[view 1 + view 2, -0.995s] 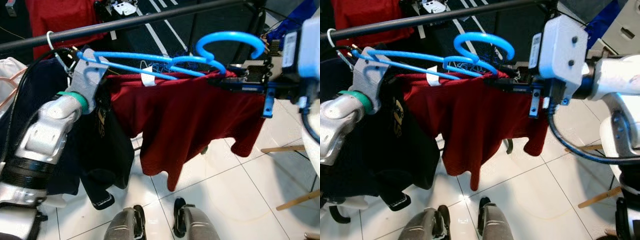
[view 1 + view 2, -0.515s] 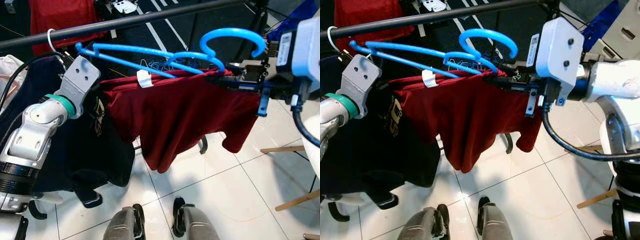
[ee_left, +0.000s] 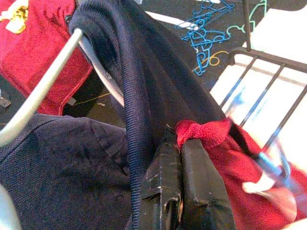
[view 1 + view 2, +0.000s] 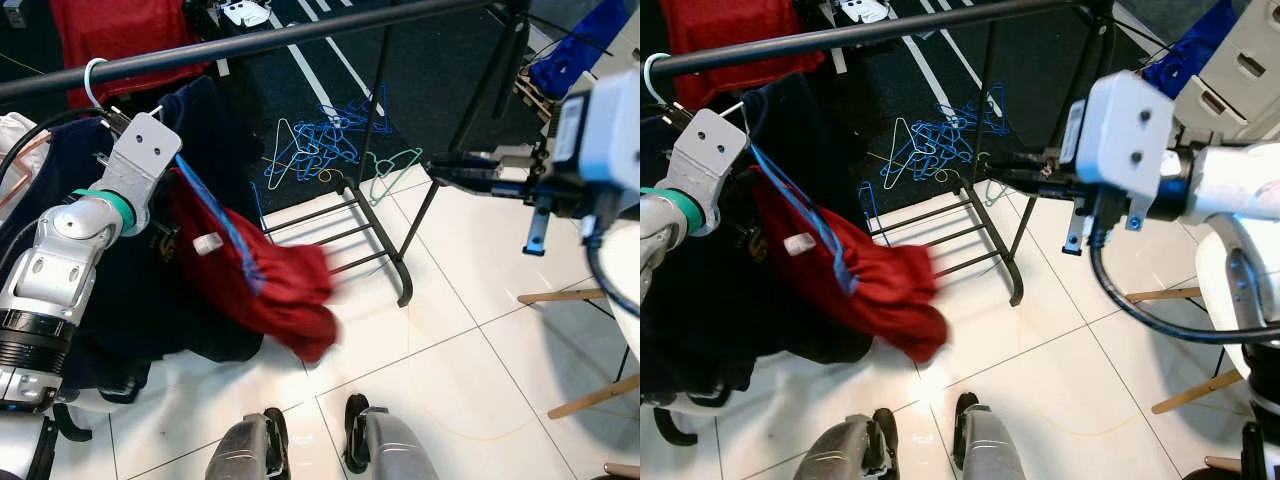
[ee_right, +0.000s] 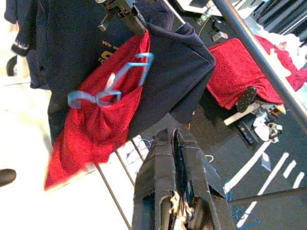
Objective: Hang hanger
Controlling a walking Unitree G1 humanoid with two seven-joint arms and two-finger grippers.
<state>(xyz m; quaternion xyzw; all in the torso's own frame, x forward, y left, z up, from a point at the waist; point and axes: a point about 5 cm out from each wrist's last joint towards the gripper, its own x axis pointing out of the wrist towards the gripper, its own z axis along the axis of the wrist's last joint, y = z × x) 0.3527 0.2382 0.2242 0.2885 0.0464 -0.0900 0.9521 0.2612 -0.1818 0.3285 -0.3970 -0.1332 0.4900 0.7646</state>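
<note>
A blue hanger (image 4: 222, 228) carrying a red shirt (image 4: 285, 295) dangles slanting downward from my left gripper (image 4: 172, 165), which is shut on the shirt's cloth just below the black rail (image 4: 300, 35). The shirt is bunched at the hanger's low end, blurred by motion. In the left wrist view the left gripper (image 3: 184, 143) pinches red cloth (image 3: 249, 191) against a navy garment. My right gripper (image 4: 445, 163) is held out level at the right, shut on nothing, well apart from the hanger (image 5: 103, 93).
Dark navy garments (image 4: 60, 250) hang on the rail at the left, by a white hanger hook (image 4: 92, 75). Loose hangers (image 4: 320, 145) lie piled on the dark floor behind the rack's base bars (image 4: 370, 245). Wooden legs (image 4: 590, 400) stand at the right.
The right gripper has let go of the hanger's hook end. The hanger and red shirt have swung down to the left and now hang from the left gripper alone.
</note>
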